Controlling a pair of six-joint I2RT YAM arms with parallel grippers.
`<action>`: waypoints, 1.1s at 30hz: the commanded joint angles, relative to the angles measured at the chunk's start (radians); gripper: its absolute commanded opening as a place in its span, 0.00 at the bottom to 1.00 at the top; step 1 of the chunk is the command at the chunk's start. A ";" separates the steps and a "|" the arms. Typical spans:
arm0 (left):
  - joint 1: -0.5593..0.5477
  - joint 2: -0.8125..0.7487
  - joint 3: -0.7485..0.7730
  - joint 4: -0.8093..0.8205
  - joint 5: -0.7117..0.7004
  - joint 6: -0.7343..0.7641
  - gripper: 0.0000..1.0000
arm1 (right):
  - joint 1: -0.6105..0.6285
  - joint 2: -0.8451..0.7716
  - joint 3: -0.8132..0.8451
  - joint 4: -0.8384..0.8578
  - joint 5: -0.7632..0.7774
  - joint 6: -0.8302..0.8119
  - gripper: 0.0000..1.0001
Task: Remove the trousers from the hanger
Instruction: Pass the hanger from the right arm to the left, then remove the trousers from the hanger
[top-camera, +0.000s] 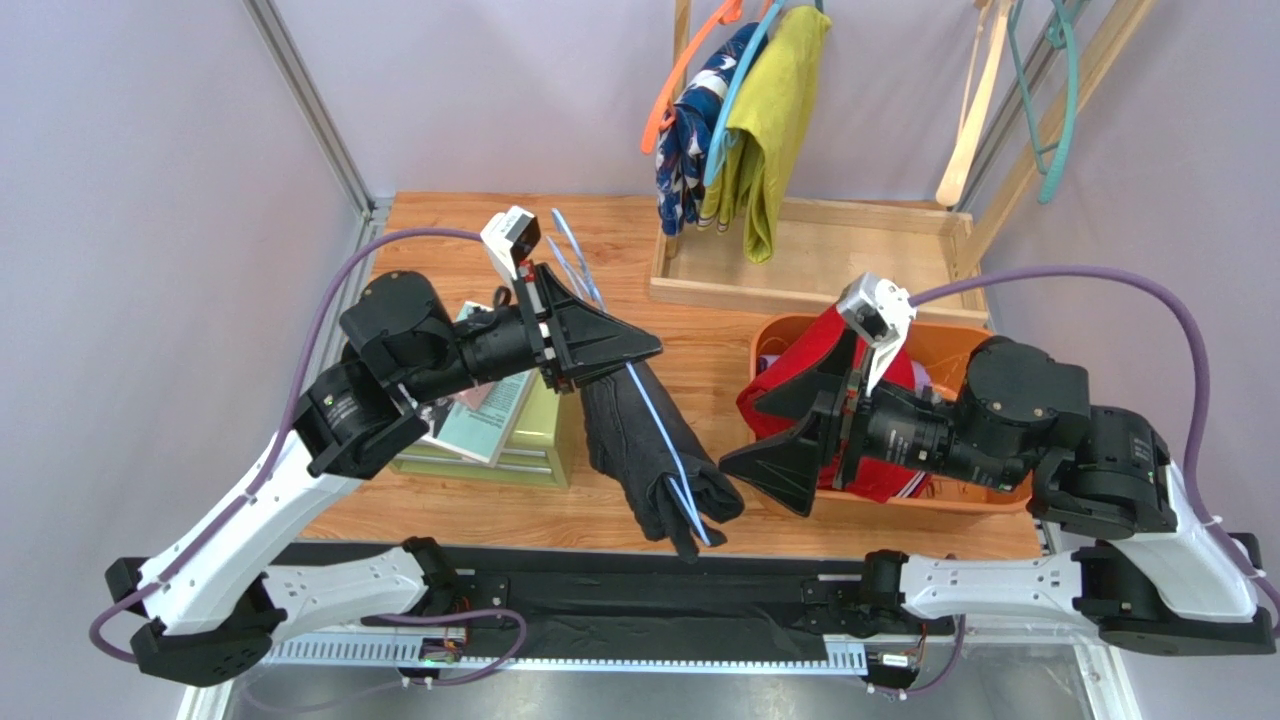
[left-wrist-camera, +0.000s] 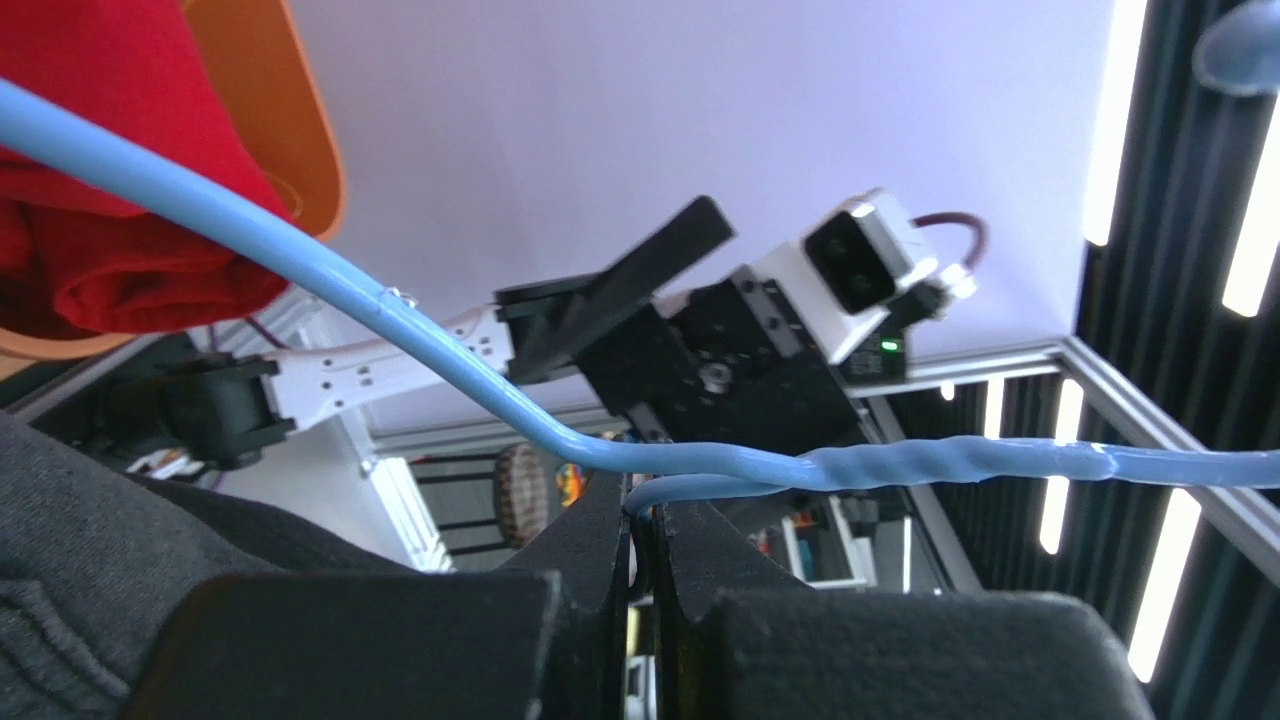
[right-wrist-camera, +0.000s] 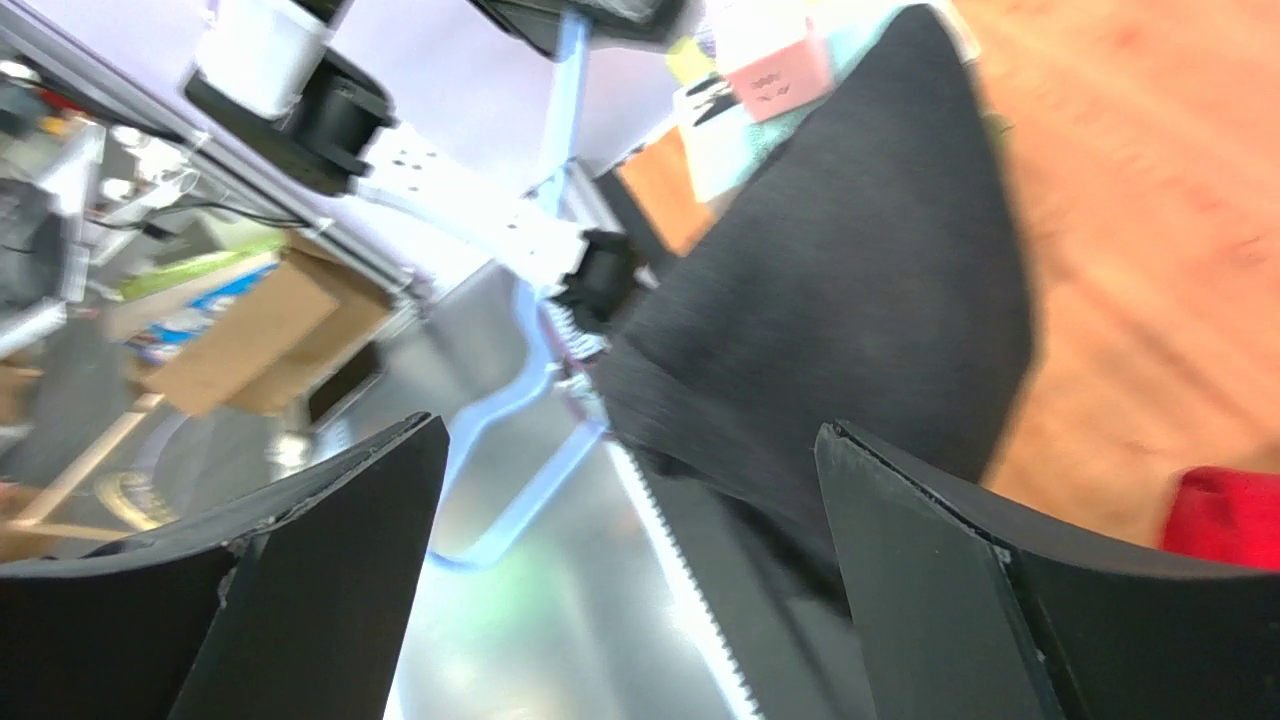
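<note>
Black trousers (top-camera: 655, 458) hang on a light blue hanger (top-camera: 663, 432) above the table's front middle. My left gripper (top-camera: 628, 348) is shut on the hanger's wire; in the left wrist view the blue hanger (left-wrist-camera: 451, 338) runs across and it is pinched partway along between my fingertips (left-wrist-camera: 648, 504). My right gripper (top-camera: 760, 480) is open just right of the trousers' lower end, touching nothing. Its wrist view shows wide jaws (right-wrist-camera: 631, 435) facing the black trousers (right-wrist-camera: 857, 285) and the hanger (right-wrist-camera: 519, 435). Red trousers (top-camera: 804, 375) lie in the orange basket (top-camera: 939, 333). Navy patterned trousers (top-camera: 694, 128) and yellow-green trousers (top-camera: 769, 120) hang on the rack.
A wooden rack base (top-camera: 812, 255) stands at the back, with spare hangers (top-camera: 1037, 90) on its right. Green boxes with papers (top-camera: 504, 435) sit under my left arm. The orange basket takes up the right side of the table.
</note>
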 joint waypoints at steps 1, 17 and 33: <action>0.007 -0.070 0.047 0.220 0.035 -0.119 0.00 | 0.004 -0.039 -0.134 0.060 0.106 -0.231 0.99; 0.025 -0.021 0.199 0.258 0.141 -0.180 0.00 | 0.020 -0.126 -0.340 0.439 -0.222 -0.424 0.95; 0.025 -0.047 0.188 0.232 0.123 -0.197 0.00 | 0.201 -0.004 -0.300 0.520 -0.073 -0.463 0.91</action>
